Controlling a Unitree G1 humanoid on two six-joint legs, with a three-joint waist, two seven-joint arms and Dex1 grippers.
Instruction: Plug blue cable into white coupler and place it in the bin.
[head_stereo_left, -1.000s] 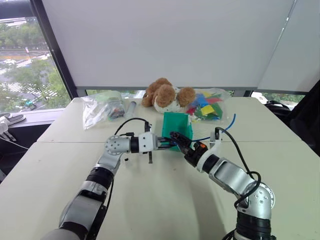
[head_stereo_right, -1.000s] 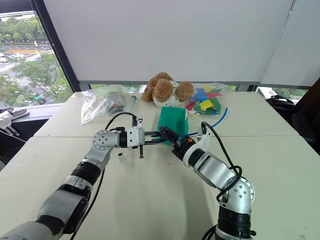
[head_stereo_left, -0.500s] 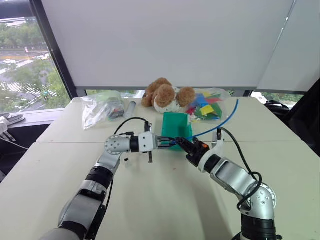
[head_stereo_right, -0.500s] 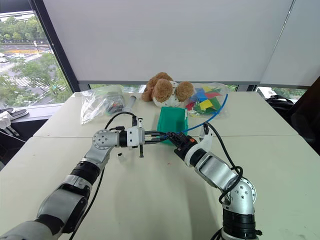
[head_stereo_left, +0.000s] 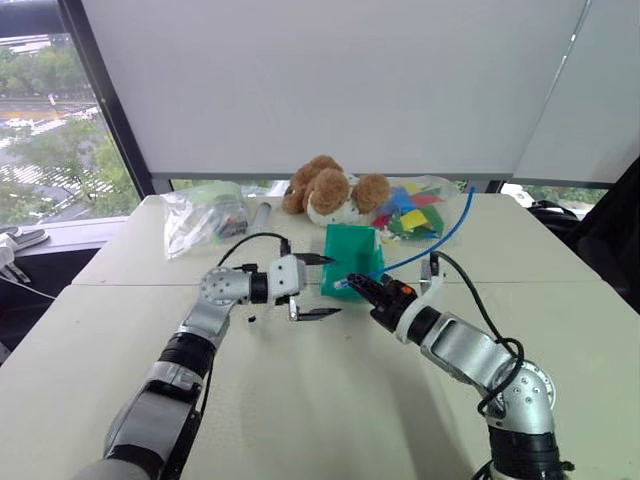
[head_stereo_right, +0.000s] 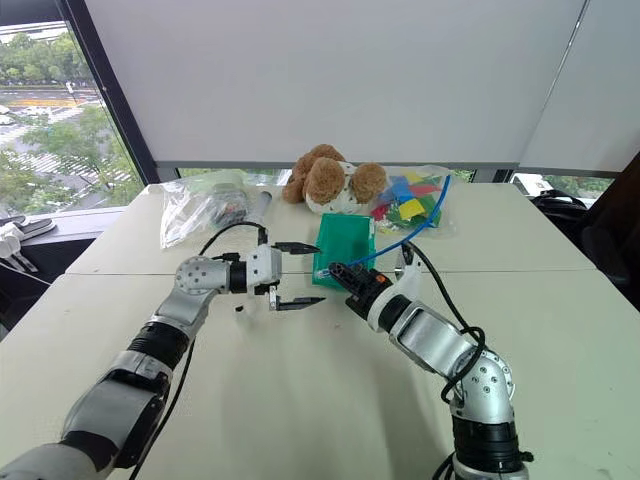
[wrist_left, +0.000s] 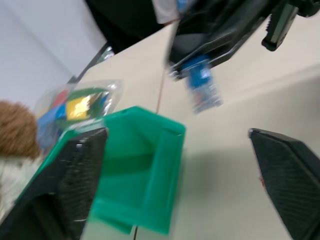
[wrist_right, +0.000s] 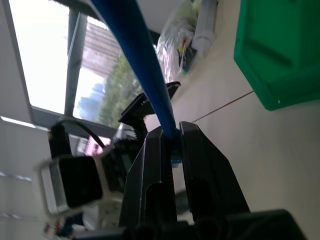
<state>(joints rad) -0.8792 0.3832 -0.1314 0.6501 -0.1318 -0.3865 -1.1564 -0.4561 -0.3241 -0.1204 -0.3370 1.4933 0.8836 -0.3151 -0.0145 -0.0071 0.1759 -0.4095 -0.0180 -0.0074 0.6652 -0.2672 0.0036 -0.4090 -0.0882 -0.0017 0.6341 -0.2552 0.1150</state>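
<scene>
The blue cable (head_stereo_left: 440, 235) is pinched near its plug end in my right gripper (head_stereo_left: 357, 285), whose jaws are clenched on it just in front of the bin (head_stereo_left: 352, 262). From there the cable rises and arcs back over the worktop (head_stereo_left: 320, 400) toward the far right, ending above the bag of coloured pieces (head_stereo_left: 415, 215). In the right wrist view the cord (wrist_right: 137, 55) runs straight out from between my two black fingers (wrist_right: 197, 160). The left wrist view catches the plug end (wrist_left: 202, 87) sticking out of those same fingers; I cannot make out the white coupler on it.

My left gripper (head_stereo_left: 315, 286) has its jaws released and spread wide, holding nothing, just to the left of the bin and close to my right gripper.

The bin stands near the middle of the worktop. Behind it, along the far edge, sit a teddy bear (head_stereo_left: 330, 190) and a clear plastic bag (head_stereo_left: 205, 215).
</scene>
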